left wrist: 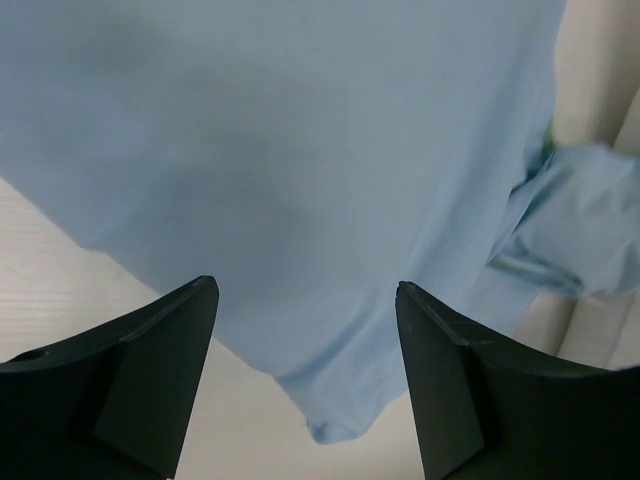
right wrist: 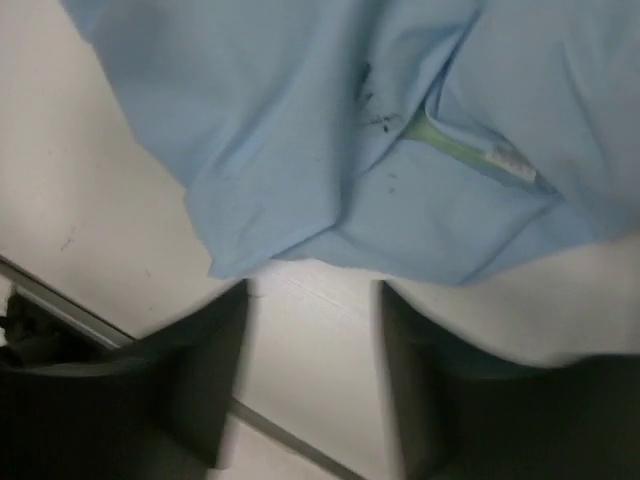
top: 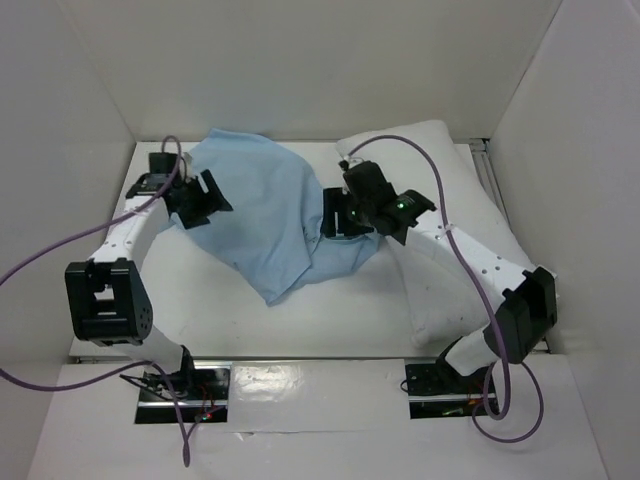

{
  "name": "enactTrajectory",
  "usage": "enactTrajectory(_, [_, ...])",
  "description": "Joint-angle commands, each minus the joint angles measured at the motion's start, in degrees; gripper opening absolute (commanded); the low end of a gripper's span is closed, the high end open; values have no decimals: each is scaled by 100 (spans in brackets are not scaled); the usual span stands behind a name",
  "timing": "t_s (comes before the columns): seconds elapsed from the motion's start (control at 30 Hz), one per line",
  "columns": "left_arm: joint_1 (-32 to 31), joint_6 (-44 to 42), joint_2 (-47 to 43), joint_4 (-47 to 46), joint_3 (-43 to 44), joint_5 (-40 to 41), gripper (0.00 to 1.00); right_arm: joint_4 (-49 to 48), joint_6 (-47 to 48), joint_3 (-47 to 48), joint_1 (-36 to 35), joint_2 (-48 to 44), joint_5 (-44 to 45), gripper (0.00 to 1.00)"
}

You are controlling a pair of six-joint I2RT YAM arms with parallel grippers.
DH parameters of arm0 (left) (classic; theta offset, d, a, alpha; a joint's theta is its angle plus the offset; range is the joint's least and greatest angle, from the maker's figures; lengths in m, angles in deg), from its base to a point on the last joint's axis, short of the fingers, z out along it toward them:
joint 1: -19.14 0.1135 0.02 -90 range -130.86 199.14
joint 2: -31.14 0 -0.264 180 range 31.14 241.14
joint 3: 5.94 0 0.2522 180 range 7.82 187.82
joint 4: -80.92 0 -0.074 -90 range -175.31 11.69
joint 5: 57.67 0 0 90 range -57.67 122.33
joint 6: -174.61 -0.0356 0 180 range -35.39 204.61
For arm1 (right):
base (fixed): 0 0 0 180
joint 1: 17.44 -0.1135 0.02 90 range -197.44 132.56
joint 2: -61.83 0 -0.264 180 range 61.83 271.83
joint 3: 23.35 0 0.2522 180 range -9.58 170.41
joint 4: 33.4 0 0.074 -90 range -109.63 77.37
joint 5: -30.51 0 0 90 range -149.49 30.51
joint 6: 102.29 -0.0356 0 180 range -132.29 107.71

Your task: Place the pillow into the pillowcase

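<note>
- Left pincer (left wrist: 305, 290): jaws wide apart, nothing between them, no grip on anything.
- Just ahead of and below its fingers lies the pillowcase (left wrist: 300, 150), blue face up. One limp corner points back toward the gap. In the top view this pincer sits at the cloth's left edge.
- Right pincer (right wrist: 315, 290): jaws also apart with a narrower gap, and empty. The view is blurred, but a bare white surface shows between the fingers.
- Ahead of it is a folded edge of the same cloth. A small white label (right wrist: 505, 160) on a green seam sits up and to the right of the gap.
- Pillow (top: 450, 180): off to the right of the right pincer, running under that arm. It looks to be outside the case. The cloth's right part meets the pillow's left end, and I can't tell if any corner is in.
- My read: the pincers flank opposite edges of the cloth so each can take a side of the mouth. The mouth isn't visibly spread, so the task is early.
- Risk: thin cloth, easy to pinch both layers at once.
- Tabletop (top: 200, 310): plain white and matte, with the cloth rumpled on it.
- Room: white walls (top: 300, 60) on three sides, and purple cables (top: 60, 250) looping off each arm.
</note>
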Motion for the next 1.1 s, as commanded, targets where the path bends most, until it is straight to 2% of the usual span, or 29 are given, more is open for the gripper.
enactTrajectory(0.0, [-723,-224,21,315,-478,209,84,430,-845,-864,81,-291,353,74])
enactTrajectory(0.07, [-1309,-277,-67,315,-662,322,84,307,-1136,-1139,81,-291,247,86])
enactTrajectory(0.13, [-1637,-277,-156,368,-943,322,84,140,-1355,-1402,151,-186,247,96])
enactTrajectory(0.33, [-2622,-171,-314,-98,-1516,-73,89,-616,-1514,-1685,388,315,247,94])
enactTrajectory(0.47, [-3088,-171,117,-229,-1516,506,89,-863,-1462,-1616,450,797,247,88])
enactTrajectory(0.6, [-3194,-171,529,-361,-1516,744,83,-1038,-1409,-1545,450,1237,247,79])
enactTrajectory(0.63, [-3194,-171,687,-414,-1516,831,77,-1091,-1409,-1545,450,1360,247,77])
enactTrajectory(0.7, [-3194,-171,846,-414,-1393,981,72,-1091,-1357,-1492,450,1536,247,71])
enactTrajectory(0.73, [-3194,-171,986,-336,-1262,1068,59,-1091,-1356,-1492,450,1537,247,69])
enactTrajectory(0.8, [-3194,-171,1040,-265,-1130,1148,44,-1152,-1356,-1492,450,1616,247,62])
enactTrajectory(0.83, [-3194,-171,1101,-265,-1025,1148,31,-1153,-1295,-1492,450,1668,247,59])
enactTrajectory(0.87, [-3194,-171,1101,-265,-971,1148,10,-1153,-1295,-1553,450,1669,247,54])
enactTrajectory(0.9, [-3194,-171,1101,-204,-919,1148,0,-1153,-1295,-1553,398,1669,334,42])
enactTrajectory(0.97, [-3194,-171,1101,-98,-717,1209,0,-1206,-1242,-1493,398,1721,388,25])
enactTrajectory(1.03, [-3133,-224,1014,77,-541,1210,0,-1144,-1172,-1378,398,1721,545,0])
enactTrajectory(1.07, [-3046,-285,952,165,-314,1210,0,-1057,-1093,-1230,398,1652,598,0])
